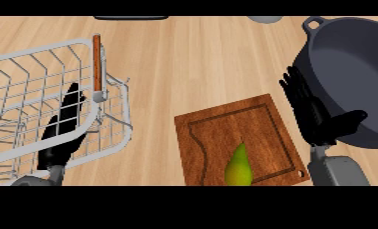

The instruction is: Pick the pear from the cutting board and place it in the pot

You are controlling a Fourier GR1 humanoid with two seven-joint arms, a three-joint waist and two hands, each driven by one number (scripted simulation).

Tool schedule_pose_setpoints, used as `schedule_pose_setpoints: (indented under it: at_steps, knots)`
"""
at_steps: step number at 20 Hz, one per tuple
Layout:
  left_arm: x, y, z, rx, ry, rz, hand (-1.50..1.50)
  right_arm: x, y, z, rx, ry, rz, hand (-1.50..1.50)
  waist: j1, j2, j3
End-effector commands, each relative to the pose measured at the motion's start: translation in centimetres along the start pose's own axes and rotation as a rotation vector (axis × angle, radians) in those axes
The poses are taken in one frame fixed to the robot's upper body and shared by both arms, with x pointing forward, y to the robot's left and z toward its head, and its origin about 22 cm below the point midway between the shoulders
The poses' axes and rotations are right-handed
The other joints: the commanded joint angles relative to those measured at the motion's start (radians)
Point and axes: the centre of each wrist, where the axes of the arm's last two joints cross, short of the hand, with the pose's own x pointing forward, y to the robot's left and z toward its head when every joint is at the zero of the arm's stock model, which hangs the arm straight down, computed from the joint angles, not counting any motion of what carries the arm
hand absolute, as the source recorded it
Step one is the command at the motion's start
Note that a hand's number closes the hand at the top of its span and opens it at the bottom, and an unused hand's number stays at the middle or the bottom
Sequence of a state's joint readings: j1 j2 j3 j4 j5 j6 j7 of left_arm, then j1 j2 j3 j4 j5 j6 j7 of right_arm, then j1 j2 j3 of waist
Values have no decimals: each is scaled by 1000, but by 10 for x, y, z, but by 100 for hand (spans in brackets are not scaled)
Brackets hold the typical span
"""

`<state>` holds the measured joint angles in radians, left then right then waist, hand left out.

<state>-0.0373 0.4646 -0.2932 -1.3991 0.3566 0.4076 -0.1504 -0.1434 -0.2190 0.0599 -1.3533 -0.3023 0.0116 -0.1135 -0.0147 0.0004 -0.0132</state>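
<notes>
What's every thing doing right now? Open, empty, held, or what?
Pear, lying on the cutting board, not held.
Cutting board, flat on the counter.
Pot, upright, nothing seen inside.
Basket, no food seen inside.
Left hand, open, seen through the basket's wires.
Right hand, open, beside the pot, holding nothing.

The pear (238, 167) lies at the near edge of the cutting board (221, 133). The right hand (314, 115), fingers straight, is between the board and the pot (347, 68). The left hand (63, 133) rests with fingers straight, seen through the bars of the wire basket (44, 55).
</notes>
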Motion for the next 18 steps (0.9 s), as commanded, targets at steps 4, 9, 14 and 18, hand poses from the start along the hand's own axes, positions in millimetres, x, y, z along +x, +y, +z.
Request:
schedule_pose_setpoints:
  at_steps: [4, 9, 14, 18]
  knots:
    - [56, 6, -23, 34, -105, 58, 0, 3, -64, 11, -116, -76, -13, 150, 13, -1, 14]
    - [77, -8, -26, -9, -105, 124, 0, -37, -81, 38, -270, 33, 345, -150, 19, 2, 16]
    - [103, 13, -37, -9, -90, 121, 0, -50, -63, 53, -221, -190, 220, -150, 8, -3, 15]
    - [103, 8, -39, 6, -96, 125, 0, -27, -82, 60, -128, -234, 266, -150, 6, -3, 14]
